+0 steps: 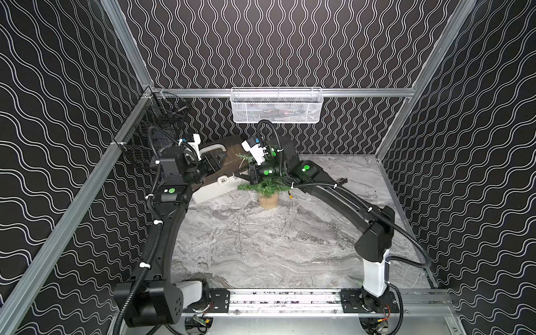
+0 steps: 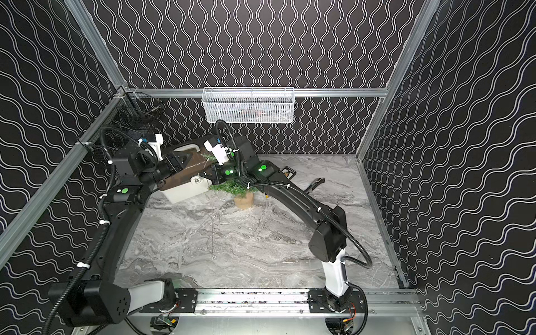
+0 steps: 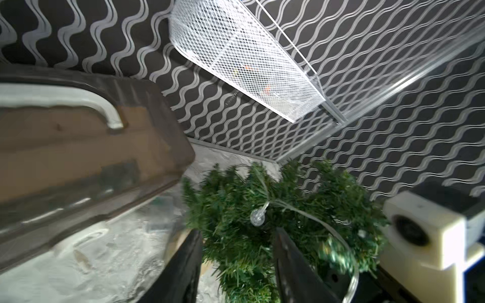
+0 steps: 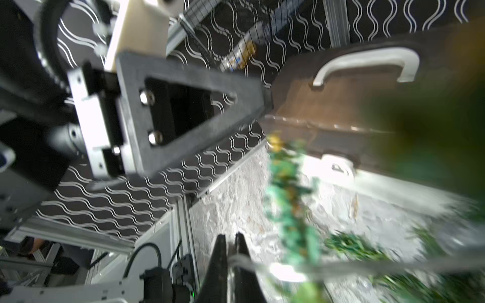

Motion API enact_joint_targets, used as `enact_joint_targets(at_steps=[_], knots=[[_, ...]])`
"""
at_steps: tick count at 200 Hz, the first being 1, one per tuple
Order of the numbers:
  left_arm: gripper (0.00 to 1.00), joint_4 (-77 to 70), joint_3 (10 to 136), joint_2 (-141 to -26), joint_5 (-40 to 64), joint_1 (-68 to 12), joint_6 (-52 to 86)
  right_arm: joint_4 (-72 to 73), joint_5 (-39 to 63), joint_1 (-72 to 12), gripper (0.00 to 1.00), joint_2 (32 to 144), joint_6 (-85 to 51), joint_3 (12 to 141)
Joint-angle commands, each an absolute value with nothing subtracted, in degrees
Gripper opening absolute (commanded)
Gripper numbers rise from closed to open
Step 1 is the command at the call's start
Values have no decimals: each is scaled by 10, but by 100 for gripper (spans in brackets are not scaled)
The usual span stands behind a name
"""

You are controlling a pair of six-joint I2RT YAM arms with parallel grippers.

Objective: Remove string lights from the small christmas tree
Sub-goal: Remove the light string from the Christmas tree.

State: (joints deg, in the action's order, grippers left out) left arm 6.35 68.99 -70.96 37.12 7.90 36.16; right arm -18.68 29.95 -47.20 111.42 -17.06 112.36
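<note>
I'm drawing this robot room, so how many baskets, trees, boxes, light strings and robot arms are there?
Baskets: 2 (white mesh basket, black wire basket)
Small christmas tree: 1
String lights: 1
Box: 1
Robot arms: 2 (left arm, right arm)
Total: 7

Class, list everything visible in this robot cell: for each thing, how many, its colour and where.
small christmas tree: one, green with tan base, back-centre of table.
string lights: one strand, silvery-white, draped on the tree.
box: one, white with brown lid, left of the tree.
mesh basket: one, white, back wall.
wire basket: one, black, left wall.
dark objects: two, black, table's back right.
table: one, grey marble.
left gripper: one, black, open, beside the tree.
right gripper: one, black, shut on the string lights.
</note>
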Motion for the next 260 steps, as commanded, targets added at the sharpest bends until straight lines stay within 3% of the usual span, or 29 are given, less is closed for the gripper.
enact_joint_targets(at_steps=[1, 67, 114, 182, 260], knots=[[46, -44, 672, -715, 440, 80, 412, -172, 297, -473, 1, 1095, -159, 1091], [32, -154, 657, -729, 526, 80, 479, -186, 242, -471, 1, 1111, -147, 1157], [29, -242, 660, -740, 584, 80, 533, -226, 240, -471, 1, 1148, -135, 1250], [29, -298, 645, -756, 611, 80, 574, -174, 289, -472, 1, 1110, -123, 1155], [31, -136, 669, -730, 627, 64, 457, -159, 295, -473, 1, 1104, -95, 1148]])
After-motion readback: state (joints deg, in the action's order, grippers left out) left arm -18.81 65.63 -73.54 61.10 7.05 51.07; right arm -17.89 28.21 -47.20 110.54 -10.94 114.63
